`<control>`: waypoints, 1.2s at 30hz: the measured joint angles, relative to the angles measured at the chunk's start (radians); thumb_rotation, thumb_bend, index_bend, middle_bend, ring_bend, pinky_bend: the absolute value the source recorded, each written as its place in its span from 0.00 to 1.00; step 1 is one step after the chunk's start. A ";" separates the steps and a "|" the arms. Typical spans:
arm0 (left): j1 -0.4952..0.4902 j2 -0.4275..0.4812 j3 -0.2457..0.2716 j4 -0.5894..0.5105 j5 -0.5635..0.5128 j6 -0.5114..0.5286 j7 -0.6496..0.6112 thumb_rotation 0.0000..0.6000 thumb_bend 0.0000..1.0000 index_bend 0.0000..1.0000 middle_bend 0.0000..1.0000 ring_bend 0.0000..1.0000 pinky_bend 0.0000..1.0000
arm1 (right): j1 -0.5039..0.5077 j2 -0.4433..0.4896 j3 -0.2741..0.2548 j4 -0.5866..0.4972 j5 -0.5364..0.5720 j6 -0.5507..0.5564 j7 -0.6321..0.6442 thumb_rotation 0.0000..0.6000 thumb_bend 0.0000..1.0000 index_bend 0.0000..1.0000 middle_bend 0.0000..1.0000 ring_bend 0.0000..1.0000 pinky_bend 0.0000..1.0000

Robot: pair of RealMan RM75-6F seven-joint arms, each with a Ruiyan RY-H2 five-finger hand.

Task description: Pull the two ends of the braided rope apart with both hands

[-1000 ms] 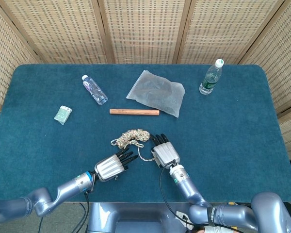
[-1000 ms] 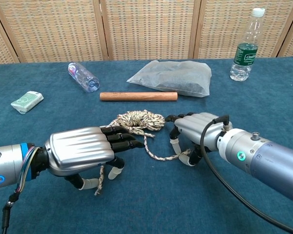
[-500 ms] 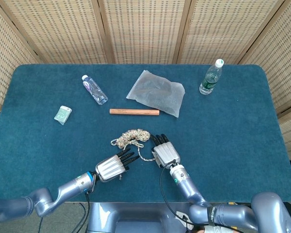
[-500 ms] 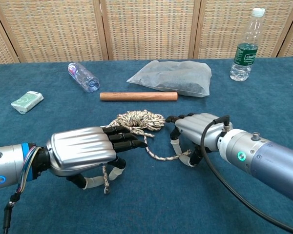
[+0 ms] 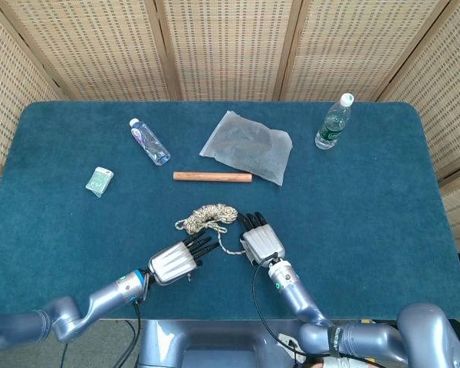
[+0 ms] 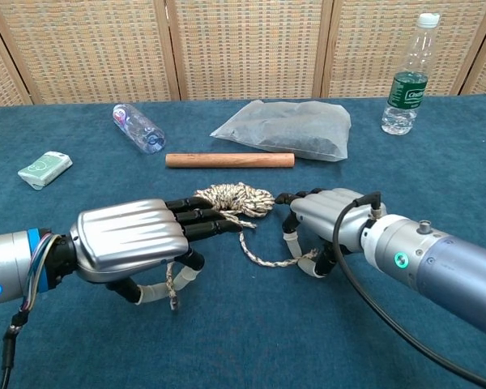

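We see both views bright and evenly lit, shadows soft and short on the blue bench (image 5: 383, 230). Pale highlights streak the metal back of the left hand (image 6: 130, 239). Focus is sharp throughout, with no noticeable blur.

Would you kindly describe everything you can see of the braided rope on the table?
The braided rope is a thin cord of beige strands flecked with darker ones. Most of it lies bunched in a loose tangle on the blue table cover, just in front of the wooden stick. Two strands trail toward the camera: one hangs from the fingers of the left robot hand, its end dangling; the other curves along the cloth to the right robot hand, which pinches it low near the table. The rope is slack, not yet stretched.
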 measured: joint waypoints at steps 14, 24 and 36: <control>0.023 0.070 0.006 0.011 -0.014 0.080 -0.069 1.00 0.49 0.81 0.00 0.00 0.00 | -0.008 0.019 -0.012 0.021 -0.026 0.027 -0.009 1.00 0.43 0.66 0.00 0.00 0.00; 0.082 0.178 0.005 0.123 -0.056 0.170 -0.175 1.00 0.50 0.83 0.00 0.00 0.00 | -0.029 0.092 -0.010 0.019 -0.044 0.051 -0.005 1.00 0.43 0.66 0.00 0.00 0.00; 0.129 0.180 -0.003 0.315 -0.104 0.212 -0.302 1.00 0.50 0.83 0.00 0.00 0.00 | -0.045 0.114 -0.015 0.060 -0.046 0.051 -0.006 1.00 0.43 0.66 0.00 0.00 0.00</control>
